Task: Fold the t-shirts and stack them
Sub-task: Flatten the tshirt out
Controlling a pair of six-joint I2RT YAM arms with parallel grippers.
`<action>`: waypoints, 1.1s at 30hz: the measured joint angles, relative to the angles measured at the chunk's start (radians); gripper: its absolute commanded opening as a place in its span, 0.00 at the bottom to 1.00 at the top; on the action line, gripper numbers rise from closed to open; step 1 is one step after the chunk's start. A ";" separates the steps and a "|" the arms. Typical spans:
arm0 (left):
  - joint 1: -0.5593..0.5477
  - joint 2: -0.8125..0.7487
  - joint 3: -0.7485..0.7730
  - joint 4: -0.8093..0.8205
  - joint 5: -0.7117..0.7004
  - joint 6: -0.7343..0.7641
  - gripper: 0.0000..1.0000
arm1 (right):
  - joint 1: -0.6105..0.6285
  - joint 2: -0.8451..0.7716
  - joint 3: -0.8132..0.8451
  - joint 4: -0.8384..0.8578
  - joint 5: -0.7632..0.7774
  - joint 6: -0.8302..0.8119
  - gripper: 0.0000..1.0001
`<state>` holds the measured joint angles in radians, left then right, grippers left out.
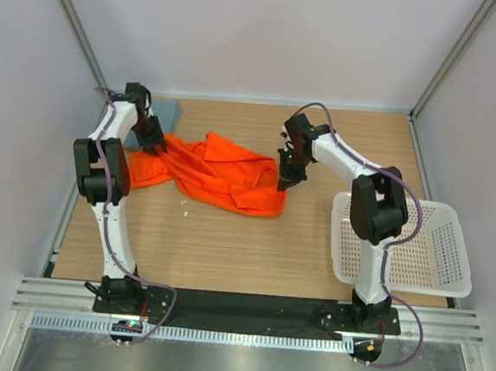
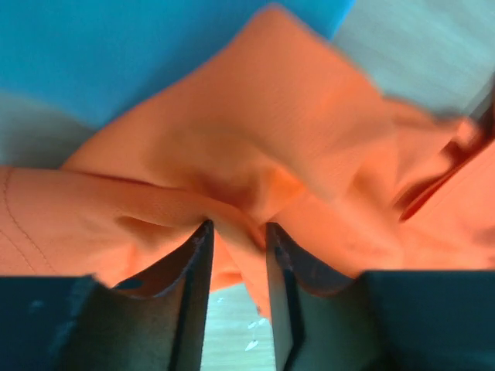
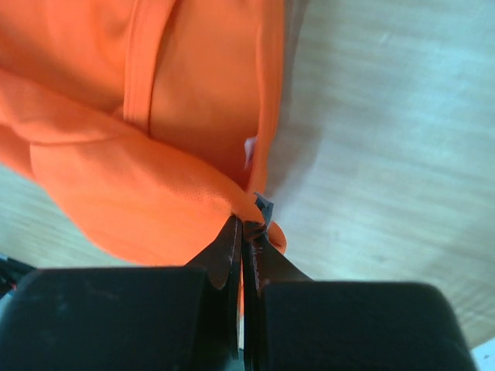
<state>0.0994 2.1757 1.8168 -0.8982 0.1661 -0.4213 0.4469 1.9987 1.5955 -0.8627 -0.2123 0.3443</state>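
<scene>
Looking down on the table (image 1: pixel 225 253), with the white basket (image 1: pixel 446 255) at its right edge on the near side. Left of the basket and apart from it, about mid-table: a rumpled spread of the orange t-shirt (image 1: pixel 218 179), creased and bunched all over, not folded flat. Farther left of the basket again, at the far left corner: only a small patch of the grey-blue t-shirt (image 1: pixel 169 109), lying flat, largely hidden behind the left arm (image 1: pixel 102 168).

Pinched tight with the right hand (image 1: pixel 283 186) on the orange t-shirt's edge nearest the basket. In the wrist view, tips pressed together with a thin lip of orange cloth squeezed between them. Bare wood on one side of that pinch, heaped orange folds on the other.

Set with the left hand (image 1: pixel 158 147) at the orange cloth's end farthest from the basket. There, fingers (image 2: pixel 197 255) held apart with a clear gap, table wood visible through it. Orange fabric bunched against both tips, with one fold sagging partway into the gap; cannot tell whether gripped or merely touched. Beyond that bunch, away from the basket, blue cloth just beside the orange; touching or overlapping, cannot tell which.
</scene>
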 measured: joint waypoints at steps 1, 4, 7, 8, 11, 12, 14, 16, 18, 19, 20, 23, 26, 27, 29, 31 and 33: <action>0.000 0.031 0.055 -0.021 -0.005 0.010 0.42 | -0.007 0.036 0.043 -0.021 -0.002 -0.007 0.08; 0.000 0.060 0.165 -0.065 -0.043 0.027 0.54 | -0.020 0.123 0.163 -0.072 0.004 -0.027 0.36; 0.000 -0.012 0.144 -0.060 -0.084 0.033 0.55 | -0.028 0.164 0.248 -0.125 0.030 -0.053 0.48; 0.000 -0.052 0.108 -0.059 -0.097 0.033 0.54 | -0.028 0.164 0.258 -0.134 0.036 -0.057 0.51; 0.009 -0.228 -0.084 -0.030 -0.115 0.028 0.46 | -0.027 0.147 0.269 -0.169 0.057 -0.061 0.53; 0.013 -0.286 -0.151 -0.016 -0.117 0.028 0.43 | -0.027 0.136 0.261 -0.174 0.060 -0.061 0.53; 0.042 -0.378 -0.269 0.000 -0.111 0.018 0.34 | -0.027 0.095 0.213 -0.173 0.061 -0.061 0.53; 0.073 -0.420 -0.354 0.018 -0.104 0.010 0.31 | -0.027 0.043 0.155 -0.171 0.058 -0.061 0.53; 0.106 -0.425 -0.422 0.036 -0.100 0.006 0.31 | -0.027 -0.022 0.088 -0.170 0.054 -0.060 0.53; 0.121 -0.418 -0.449 0.048 -0.098 0.005 0.31 | -0.027 -0.055 0.054 -0.162 0.050 -0.058 0.53; 0.134 -0.410 -0.471 0.058 -0.095 0.002 0.31 | -0.027 -0.087 0.021 -0.156 0.045 -0.058 0.53; 0.154 -0.374 -0.489 0.076 -0.086 0.003 0.29 | -0.026 -0.167 -0.069 -0.140 0.032 -0.055 0.53; 0.158 -0.328 -0.488 0.114 -0.082 0.010 0.28 | -0.024 -0.209 -0.133 -0.120 0.017 -0.051 0.53; 0.158 -0.312 -0.488 0.125 -0.080 0.011 0.28 | -0.023 -0.217 -0.153 -0.110 0.010 -0.050 0.53; 0.158 -0.284 -0.486 0.142 -0.076 0.012 0.28 | -0.023 -0.220 -0.175 -0.102 -0.001 -0.048 0.53; 0.158 -0.262 -0.475 0.146 -0.074 0.011 0.28 | -0.023 -0.220 -0.185 -0.098 -0.007 -0.047 0.53; 0.158 -0.245 -0.455 0.149 -0.074 0.010 0.29 | -0.023 -0.220 -0.187 -0.093 -0.011 -0.047 0.53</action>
<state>0.2577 1.9312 1.3621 -0.7494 0.0921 -0.4114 0.4236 1.7786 1.4090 -0.9554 -0.2237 0.2977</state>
